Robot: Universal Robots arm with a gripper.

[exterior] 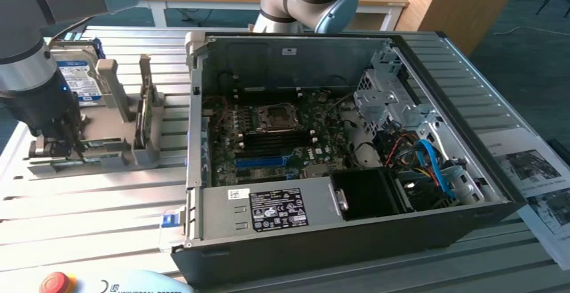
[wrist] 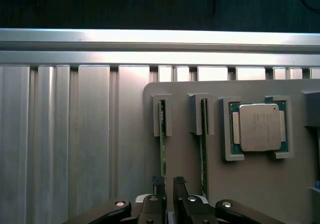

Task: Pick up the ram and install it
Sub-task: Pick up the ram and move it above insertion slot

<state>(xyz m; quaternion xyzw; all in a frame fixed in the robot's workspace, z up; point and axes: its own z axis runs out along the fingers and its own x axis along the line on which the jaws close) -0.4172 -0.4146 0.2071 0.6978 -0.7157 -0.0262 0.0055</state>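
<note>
The ram (wrist: 162, 134) is a thin green stick standing on edge in a slot of the beige holder (wrist: 180, 149). A second stick like it (wrist: 203, 144) stands in the neighbouring slot. My gripper (wrist: 167, 184) is down over the middle of the first ram. One fingertip (wrist: 157, 186) lies against it and the other (wrist: 180, 186) stands a small gap away, so the jaws are narrowly open. In the exterior view the gripper (exterior: 55, 147) hangs over the holder (exterior: 107, 153) at the left, beside the open computer case (exterior: 356, 226).
A square silver processor (wrist: 259, 126) sits in its own recess of the holder. A hard drive with a blue label (exterior: 76, 73) stands behind the arm. The motherboard (exterior: 276, 139) lies exposed inside the case, on a ribbed aluminium table (exterior: 89, 206). A red button (exterior: 55, 283) is at the front edge.
</note>
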